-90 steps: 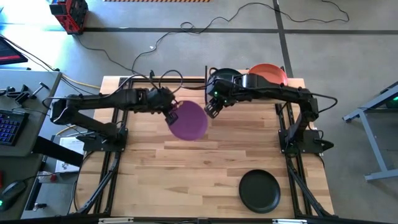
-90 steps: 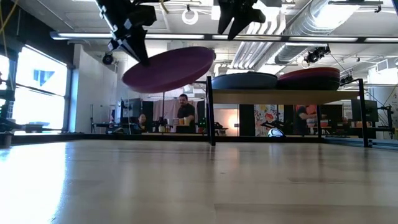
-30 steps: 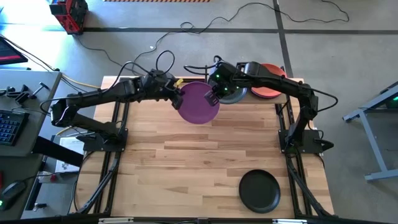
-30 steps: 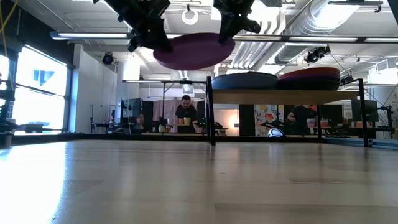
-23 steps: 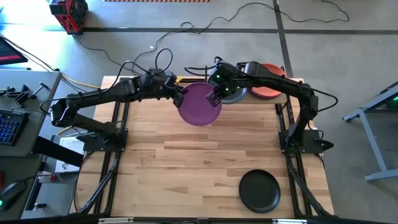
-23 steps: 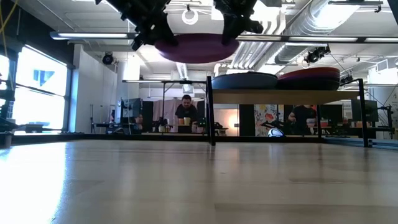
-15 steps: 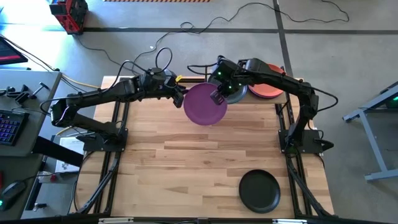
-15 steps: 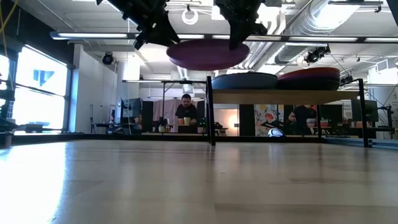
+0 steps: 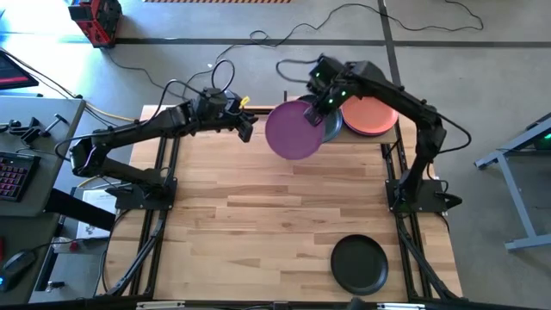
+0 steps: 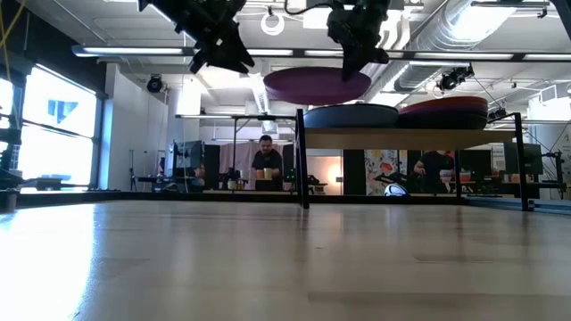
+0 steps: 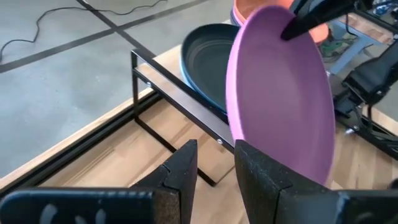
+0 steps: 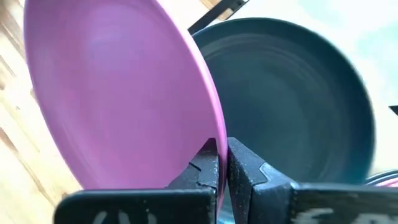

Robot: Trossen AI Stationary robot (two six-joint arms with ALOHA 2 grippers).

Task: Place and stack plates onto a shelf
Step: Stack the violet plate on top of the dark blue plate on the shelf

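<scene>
While the right gripper (image 9: 319, 108) pinches the rim of the purple plate (image 9: 295, 131), the plate hangs in the air near the table's back edge, partly over the dark plate (image 11: 205, 59) on the shelf (image 10: 406, 134). Beside that sits an orange plate (image 9: 372, 116). Just left, the left gripper (image 9: 247, 127) is spread and holds nothing. Another black plate (image 9: 359, 264) lies near the table's (image 9: 258, 224) front right corner.

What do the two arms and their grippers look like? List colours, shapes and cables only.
Both arms are dark, slim and jointed. The left gripper has two blocky black fingers; the right gripper has the same. Black cables loop along both arms. A green light glows on the right arm's wrist.
</scene>
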